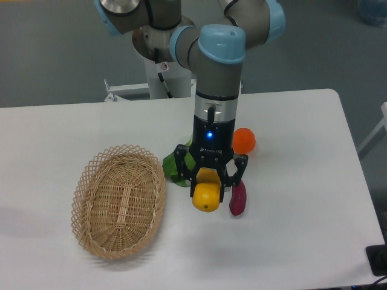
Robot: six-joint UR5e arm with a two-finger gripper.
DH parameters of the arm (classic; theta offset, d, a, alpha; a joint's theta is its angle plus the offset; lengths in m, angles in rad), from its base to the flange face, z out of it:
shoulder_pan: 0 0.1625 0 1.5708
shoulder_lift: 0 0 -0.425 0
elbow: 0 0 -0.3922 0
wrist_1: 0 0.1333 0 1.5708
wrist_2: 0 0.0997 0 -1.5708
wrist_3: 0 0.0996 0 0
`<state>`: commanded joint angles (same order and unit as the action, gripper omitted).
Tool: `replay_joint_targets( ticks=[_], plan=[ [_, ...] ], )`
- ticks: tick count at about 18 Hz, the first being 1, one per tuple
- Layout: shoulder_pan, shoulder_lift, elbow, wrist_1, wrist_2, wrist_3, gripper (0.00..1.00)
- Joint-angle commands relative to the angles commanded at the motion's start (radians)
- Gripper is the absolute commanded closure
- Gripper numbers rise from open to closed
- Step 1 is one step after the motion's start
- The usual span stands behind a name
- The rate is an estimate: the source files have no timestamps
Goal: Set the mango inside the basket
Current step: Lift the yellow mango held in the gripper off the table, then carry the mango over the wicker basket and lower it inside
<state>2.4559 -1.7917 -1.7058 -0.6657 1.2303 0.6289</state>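
White table (290, 241) w/ grey floor behind. Gripper (210, 181) points down at a slant, fingers closed round the mango (206, 196), prob. so it lifts clean. Basket (119, 200) sits at 9 o'clock from it, apart. Purple tuber (237, 199) just beside at 3 o'clock, orange fruit (244, 140) at 1, green item (174, 169) at 10.

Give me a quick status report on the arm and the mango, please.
End effector shut on mango, well above table. Basket to its left, holding nothing. Green item lies between them; purple tuber beside mango.
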Motion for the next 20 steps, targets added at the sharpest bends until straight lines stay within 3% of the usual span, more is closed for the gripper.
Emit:
replay_joint_targets(
  ticks=[13, 20],
  plan=[
    [-0.02, 0.005, -0.018, -0.003, 0.009, -0.035, 0.54],
    [-0.075, 0.012, -0.028, -0.003, 0.037, -0.173, 0.54]
  ],
)
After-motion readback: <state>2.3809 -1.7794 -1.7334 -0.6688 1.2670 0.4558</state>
